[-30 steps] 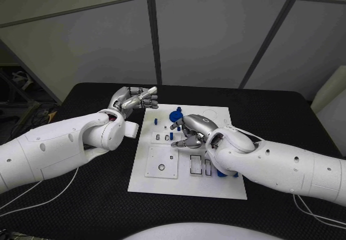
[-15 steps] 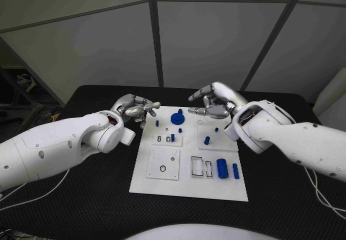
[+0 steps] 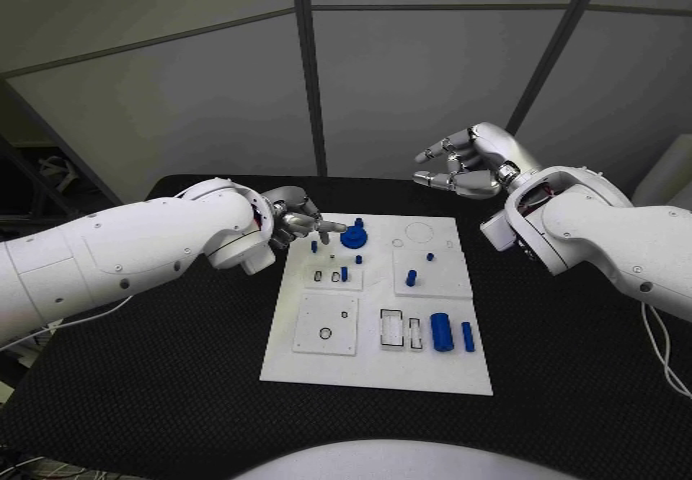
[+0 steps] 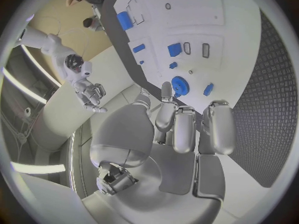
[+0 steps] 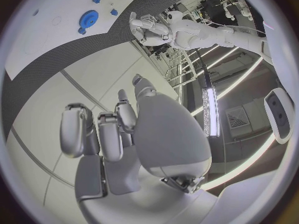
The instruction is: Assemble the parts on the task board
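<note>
Partway: board mid-bench, blue gear and pegs seated, two cylinders loose by open slots; left robot hand and right robot hand both loosely curled, holding nothing.

Even, soft overhead light, faint shadows, bright ceiling strips glaring in fisheye wrist views, edges bent
</note>
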Robot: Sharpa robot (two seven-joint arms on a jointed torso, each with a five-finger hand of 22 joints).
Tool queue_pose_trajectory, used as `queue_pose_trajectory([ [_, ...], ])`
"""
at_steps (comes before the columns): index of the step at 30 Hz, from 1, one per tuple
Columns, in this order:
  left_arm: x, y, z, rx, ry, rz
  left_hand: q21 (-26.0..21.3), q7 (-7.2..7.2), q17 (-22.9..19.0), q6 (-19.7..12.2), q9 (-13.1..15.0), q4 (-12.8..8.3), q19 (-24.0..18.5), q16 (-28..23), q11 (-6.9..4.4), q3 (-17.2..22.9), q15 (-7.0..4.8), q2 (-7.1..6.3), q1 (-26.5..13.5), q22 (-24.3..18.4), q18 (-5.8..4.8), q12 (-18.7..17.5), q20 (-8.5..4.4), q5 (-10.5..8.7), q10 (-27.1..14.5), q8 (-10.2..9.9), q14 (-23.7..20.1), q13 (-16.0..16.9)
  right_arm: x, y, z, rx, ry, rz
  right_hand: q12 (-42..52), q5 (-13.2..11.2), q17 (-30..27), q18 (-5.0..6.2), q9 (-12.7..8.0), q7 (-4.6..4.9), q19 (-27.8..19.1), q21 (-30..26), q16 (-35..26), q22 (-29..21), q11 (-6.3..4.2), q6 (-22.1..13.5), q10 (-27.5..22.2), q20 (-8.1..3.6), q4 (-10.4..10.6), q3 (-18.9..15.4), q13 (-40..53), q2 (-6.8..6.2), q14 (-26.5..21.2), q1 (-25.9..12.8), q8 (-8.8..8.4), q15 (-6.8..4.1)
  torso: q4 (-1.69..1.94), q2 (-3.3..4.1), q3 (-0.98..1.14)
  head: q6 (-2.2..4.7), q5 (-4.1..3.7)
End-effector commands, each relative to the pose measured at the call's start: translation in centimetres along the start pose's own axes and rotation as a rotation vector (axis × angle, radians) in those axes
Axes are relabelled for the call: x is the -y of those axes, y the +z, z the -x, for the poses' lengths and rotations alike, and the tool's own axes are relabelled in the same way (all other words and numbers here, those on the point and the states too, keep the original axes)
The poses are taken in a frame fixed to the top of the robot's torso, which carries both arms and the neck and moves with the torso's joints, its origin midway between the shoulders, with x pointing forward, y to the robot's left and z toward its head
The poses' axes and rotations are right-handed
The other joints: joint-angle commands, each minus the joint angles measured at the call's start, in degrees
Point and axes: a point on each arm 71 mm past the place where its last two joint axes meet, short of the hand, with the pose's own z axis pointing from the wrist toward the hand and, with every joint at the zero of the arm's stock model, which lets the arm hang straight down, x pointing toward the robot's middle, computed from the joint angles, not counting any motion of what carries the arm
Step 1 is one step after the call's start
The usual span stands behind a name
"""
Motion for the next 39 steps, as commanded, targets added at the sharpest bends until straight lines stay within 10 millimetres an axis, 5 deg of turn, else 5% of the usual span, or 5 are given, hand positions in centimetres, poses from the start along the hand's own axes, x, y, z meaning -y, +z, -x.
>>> queue_pose_trajectory([
  [1,0.2,0.6,-0.1,-0.030,0.190,0.101,0.31,0.04,6.31,-1.01,1.66,0.65,-0.10,-0.02,-0.14,-0.83,-0.38,0.07,-0.62,0.21,0.22,0.27,-0.20,-0.05,-0.56,1.13,3.12,0.34,0.1,0.1,0.1,-0.003,-0.010,-0.025,0.36,0.71,10.59,0.95,-0.15,-0.11,-0.08,-0.29,-0.13,0.11,-0.16,0.04,0.44,-0.17,0.03,-0.39,0.02,-0.18,4.89,-0.67,0.08,-0.26,-0.23,-0.54,0.30,-0.19,0.22],
  [4,1.0,1.2,-0.2,-0.037,0.225,0.106,0.47,0.05,6.35,-2.09,3.31,1.40,-0.23,-0.09,-0.04,-1.94,-0.39,0.22,-1.00,0.46,0.21,0.32,-0.18,-0.06,-0.87,2.06,3.12,0.53,0.2,0.1,0.2,0.001,-0.023,-0.039,0.34,1.23,10.55,0.95,-0.21,-0.12,-0.05,-0.30,-0.16,0.11,-0.17,-0.03,0.44,-0.19,0.05,-0.51,-0.01,-0.27,4.88,-0.83,0.07,-0.27,-0.19,-0.46,0.16,-0.25,0.20],
  [16,2.7,2.7,-1.9,-0.104,0.305,0.115,2.24,0.93,6.49,-5.21,4.47,3.68,0.94,-0.16,0.58,-5.10,0.04,0.44,-2.26,3.46,-0.32,1.35,0.06,-0.13,-0.50,0.48,3.14,2.02,0.6,0.4,0.3,0.025,-0.047,-0.085,-0.24,6.44,9.93,1.11,-0.63,0.04,-0.40,-0.79,-0.61,-0.69,-0.11,-0.90,0.00,-0.22,-0.14,-0.14,-0.56,-0.34,4.74,-0.61,-0.24,-0.27,-0.06,-0.32,0.19,-0.65,0.07],
  [23,2.6,3.0,-2.7,-0.187,0.357,0.139,3.12,1.82,6.55,-6.76,4.05,3.55,1.53,-0.25,1.33,-6.17,0.63,0.86,-0.94,4.99,-0.59,1.34,0.52,-0.13,-0.74,-2.14,3.14,2.26,0.8,0.6,0.2,0.024,-0.050,-0.098,-0.49,6.71,9.69,1.19,-0.68,0.07,-0.62,-1.03,-0.77,-1.12,-0.08,-1.05,-0.20,-0.21,-0.15,-0.10,-0.81,-0.39,4.67,-0.59,-0.31,-0.26,-0.13,-0.25,0.12,-0.70,-0.01],
  [39,3.2,3.5,-3.5,-0.238,0.380,0.143,3.12,2.11,6.38,-6.47,3.71,3.18,1.32,-0.57,1.63,-6.54,0.91,1.42,0.12,4.96,-0.54,0.08,0.87,-0.10,-1.90,-3.51,3.03,0.96,0.9,0.7,0.1,0.016,-0.052,-0.109,-0.60,6.88,9.60,1.25,-0.72,0.10,-0.76,-1.17,-0.84,-1.38,-0.05,-1.23,-0.30,-0.20,-0.14,-0.06,-0.91,-0.41,4.65,-0.60,-0.39,-0.24,-0.02,-0.16,0.04,-1.32,-0.12],
])
